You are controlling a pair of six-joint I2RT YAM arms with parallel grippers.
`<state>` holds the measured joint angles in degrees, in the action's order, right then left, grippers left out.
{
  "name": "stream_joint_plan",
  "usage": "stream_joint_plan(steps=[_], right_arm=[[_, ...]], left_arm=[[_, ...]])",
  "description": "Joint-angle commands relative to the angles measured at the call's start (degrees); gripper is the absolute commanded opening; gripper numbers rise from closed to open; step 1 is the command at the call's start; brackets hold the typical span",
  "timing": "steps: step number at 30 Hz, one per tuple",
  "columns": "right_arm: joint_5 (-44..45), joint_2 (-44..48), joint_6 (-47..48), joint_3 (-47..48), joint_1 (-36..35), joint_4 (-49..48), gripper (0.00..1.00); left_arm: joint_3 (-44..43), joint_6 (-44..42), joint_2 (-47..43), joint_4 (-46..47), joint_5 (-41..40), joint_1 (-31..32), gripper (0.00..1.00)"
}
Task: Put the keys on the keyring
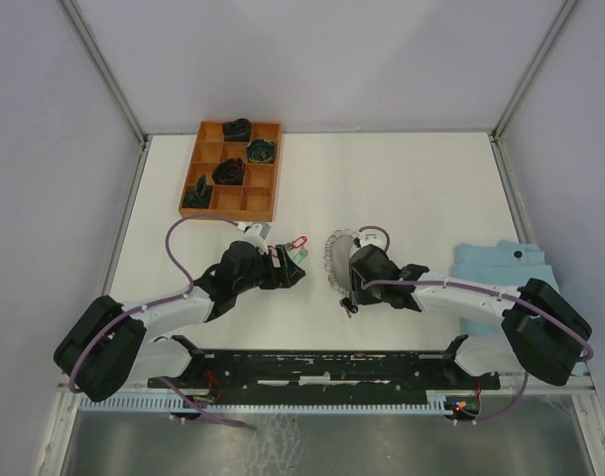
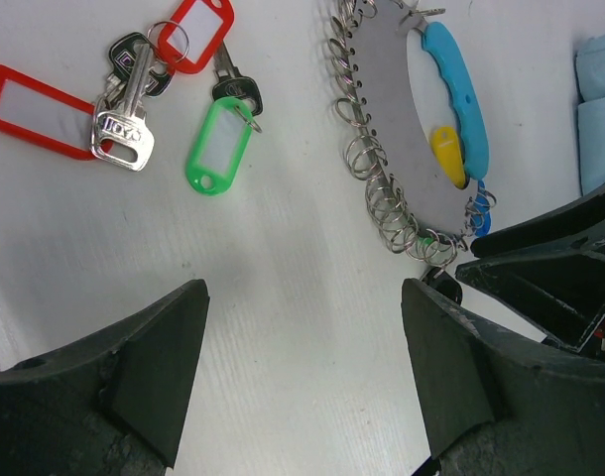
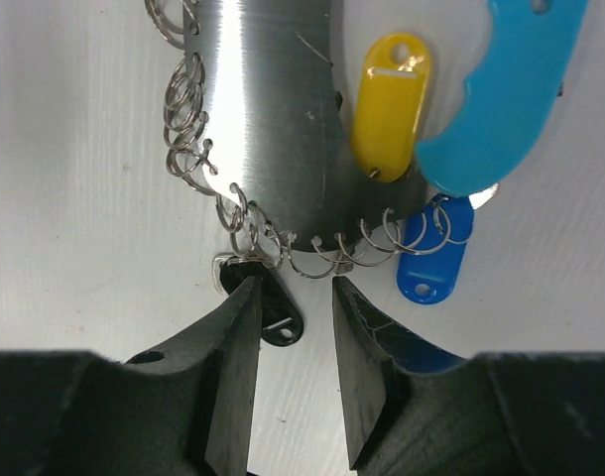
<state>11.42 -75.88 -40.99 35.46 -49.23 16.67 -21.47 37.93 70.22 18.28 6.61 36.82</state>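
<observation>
Loose keys (image 2: 124, 129) with two red tags (image 2: 35, 109) and a green tag (image 2: 221, 147) lie bunched on the white table, just ahead of my left gripper (image 2: 304, 293), which is open and empty. In the top view the bunch (image 1: 298, 247) lies by the left gripper (image 1: 291, 270). The keyring (image 2: 382, 129) is a grey metal crescent edged with small split rings, with a light-blue handle (image 3: 501, 99); yellow (image 3: 392, 104), blue (image 3: 431, 263) and black (image 3: 280, 319) tags hang on it. My right gripper (image 3: 293, 288) is narrowly open at its near edge, the left finger over the black tag.
A wooden compartment tray (image 1: 190, 177) with dark items stands at the back left. A light-blue cloth (image 1: 491, 263) lies at the right, beside the right arm. A black rail (image 1: 312, 362) runs along the near edge.
</observation>
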Motion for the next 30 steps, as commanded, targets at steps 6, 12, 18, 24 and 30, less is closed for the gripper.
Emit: stream_joint_plan(steps=[6,12,18,24,30], right_arm=[[-0.6,-2.6,-2.2,0.9,-0.5,-8.0,0.42],[5.9,-5.0,-5.1,-0.2,-0.5,-8.6,0.37],[5.5,-3.7,-1.0,0.5,-0.4,-6.6,0.19],[4.3,0.7,8.7,8.0,-0.3,4.9,0.01],[0.3,3.8,20.0,19.2,0.6,19.9,0.01]], left_arm=[[-2.2,-1.9,-0.8,0.2,0.6,-0.2,0.85],[-2.1,-1.9,-1.5,0.2,0.9,-0.2,0.85],[-1.9,-1.9,-2.3,0.1,1.1,-0.2,0.85],[-3.2,-3.2,-3.0,0.0,1.2,-0.2,0.85],[-4.6,-8.1,-4.1,3.7,4.2,-0.2,0.89]])
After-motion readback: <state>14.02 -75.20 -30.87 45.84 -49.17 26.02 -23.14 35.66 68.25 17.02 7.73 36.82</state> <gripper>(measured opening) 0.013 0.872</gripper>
